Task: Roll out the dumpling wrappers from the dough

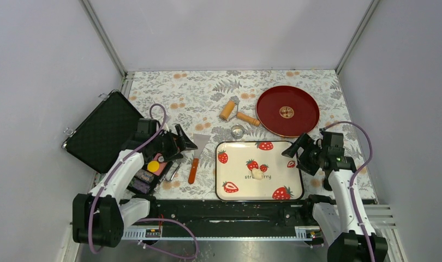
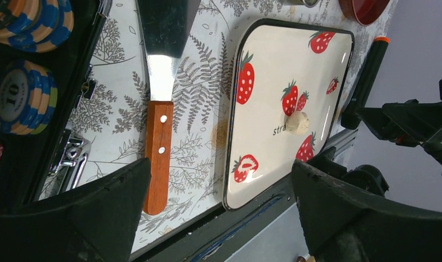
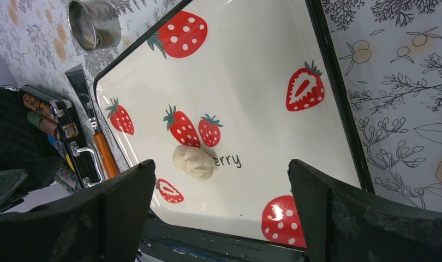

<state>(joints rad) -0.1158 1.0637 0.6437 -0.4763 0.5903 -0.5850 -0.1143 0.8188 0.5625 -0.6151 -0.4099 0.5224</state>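
Floral tablecloth [image 1: 208, 93], strawberry tray [image 1: 238, 169] up front, dough [image 1: 257, 174] lump sitting mid-tray; left gripper [image 1: 188, 143] and right gripper [image 1: 302, 154] both gape wide, empty. Soft dough might stick or skid once the roller [image 1: 228, 109] presses it.

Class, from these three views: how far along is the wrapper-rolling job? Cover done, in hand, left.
Done: nothing; the dough is an unrolled lump on the strawberry tray. In hand: nothing; left gripper and right gripper are open, empty. Left, likely: fetch the roller, flatten, cut rounds with the ring cutter.
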